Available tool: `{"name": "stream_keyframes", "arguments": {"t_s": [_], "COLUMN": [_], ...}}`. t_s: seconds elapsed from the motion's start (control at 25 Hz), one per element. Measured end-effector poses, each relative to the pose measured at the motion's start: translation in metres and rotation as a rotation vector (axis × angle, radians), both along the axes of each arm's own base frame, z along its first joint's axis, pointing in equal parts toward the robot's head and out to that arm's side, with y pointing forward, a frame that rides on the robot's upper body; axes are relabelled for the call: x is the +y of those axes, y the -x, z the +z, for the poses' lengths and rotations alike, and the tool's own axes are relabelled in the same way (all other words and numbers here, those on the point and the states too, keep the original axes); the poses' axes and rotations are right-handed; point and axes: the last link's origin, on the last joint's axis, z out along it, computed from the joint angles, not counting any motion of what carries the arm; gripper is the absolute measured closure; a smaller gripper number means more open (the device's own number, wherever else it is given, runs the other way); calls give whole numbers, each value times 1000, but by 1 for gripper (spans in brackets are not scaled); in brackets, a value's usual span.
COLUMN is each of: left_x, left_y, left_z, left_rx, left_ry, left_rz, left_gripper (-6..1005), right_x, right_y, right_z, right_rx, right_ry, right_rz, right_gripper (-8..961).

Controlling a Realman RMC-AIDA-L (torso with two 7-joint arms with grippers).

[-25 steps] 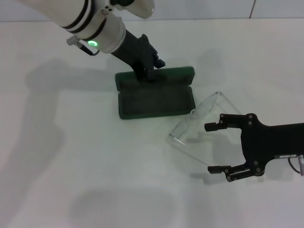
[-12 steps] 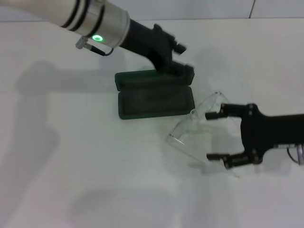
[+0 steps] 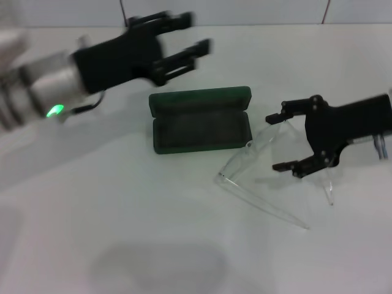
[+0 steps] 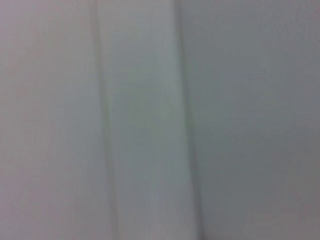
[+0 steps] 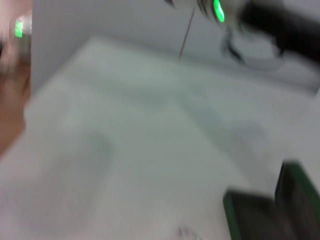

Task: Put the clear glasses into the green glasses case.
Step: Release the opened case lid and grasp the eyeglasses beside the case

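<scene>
The green glasses case (image 3: pixel 199 125) lies open in the middle of the table, its lid laid back on the far side. The clear glasses (image 3: pixel 242 164) rest just right of it, their thin arms spread toward the near right. My right gripper (image 3: pixel 273 142) is open, with its fingers above the right end of the lens and not closed on it. My left gripper (image 3: pixel 199 30) is open and raised behind and left of the case, clear of it. A corner of the case (image 5: pixel 280 205) also shows in the right wrist view.
The white table (image 3: pixel 122 233) stretches bare to the left and front of the case. A wall runs along the table's far edge. The left wrist view holds only a blurred grey surface.
My left gripper has come off the case lid and swung up and to the left. My right gripper has shifted toward the far side, over the right end of the glasses.
</scene>
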Motion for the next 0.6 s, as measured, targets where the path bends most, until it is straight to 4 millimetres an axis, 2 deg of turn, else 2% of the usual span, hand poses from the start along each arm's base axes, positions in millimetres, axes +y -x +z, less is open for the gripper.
{"name": "stream_keyframes", "arguments": {"t_s": [0.16,0.2,0.28,0.44,0.6], "left_x": [-34,-40,-52,-64,-68], "left_y": [40,47,59,70,72], "left_z": [8,9,9,9,6], "left_rx": [-124,-137,-158,-177,-186], "left_ry": [-155,-182,-223,-249,-247], "left_rz": [85,104,137,174,188], "left_gripper": [418,418,418,419,419], "right_x": [20,28,35,44,45], "right_y": [24,36,47,65,83], "right_z": [5,7,6,-3,-27], "right_rx": [-177,-250,-317,-440,-532], "right_ry": [-34,-43,-46,-43,-14], "right_rz": [56,79,107,167,237], "right_gripper": [172,172,173,174,176]}}
